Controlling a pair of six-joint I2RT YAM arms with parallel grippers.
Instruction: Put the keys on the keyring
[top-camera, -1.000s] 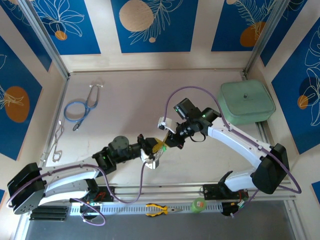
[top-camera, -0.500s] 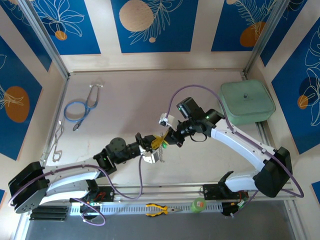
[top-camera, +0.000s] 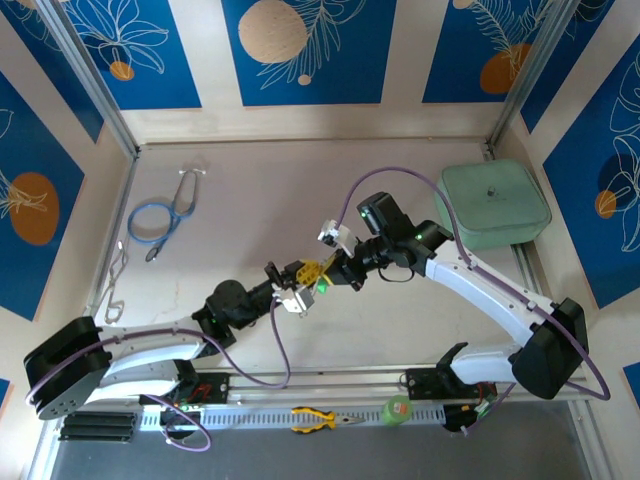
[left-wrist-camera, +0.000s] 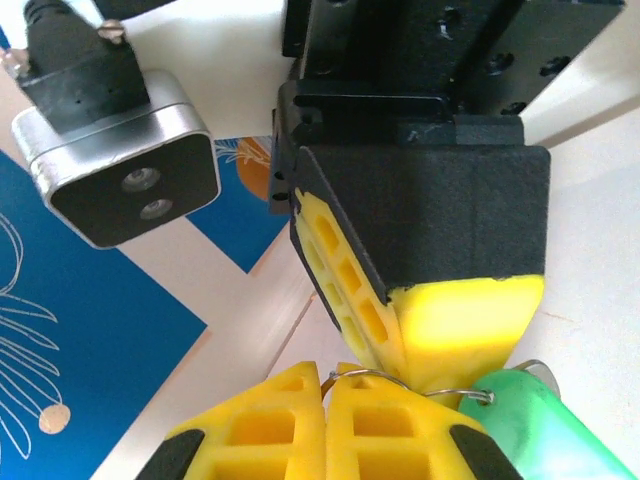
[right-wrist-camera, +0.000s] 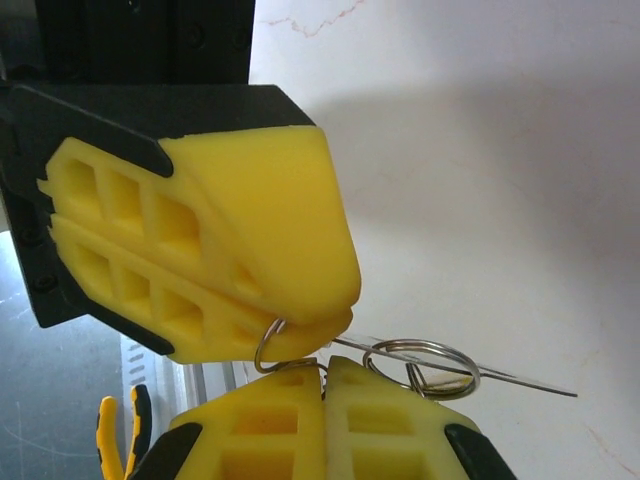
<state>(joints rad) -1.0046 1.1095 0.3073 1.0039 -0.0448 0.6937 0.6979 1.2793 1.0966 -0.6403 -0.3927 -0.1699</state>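
left pincer (left-wrist-camera: 325, 382) and right pincer (right-wrist-camera: 325, 372) clamp the keyring (right-wrist-camera: 420, 343), tips touching; green key (left-wrist-camera: 530, 430) beside.

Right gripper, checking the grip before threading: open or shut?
Shut: its yellow fingers meet without a gap, a wire ring caught at their tips.

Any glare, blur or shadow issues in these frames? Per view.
Left wrist: the yellow finger pad is blown out near its tip, and the green key head is soft. Right wrist: metal rings sharp, a broad soft shadow on the table. Top external: even light, no glare.
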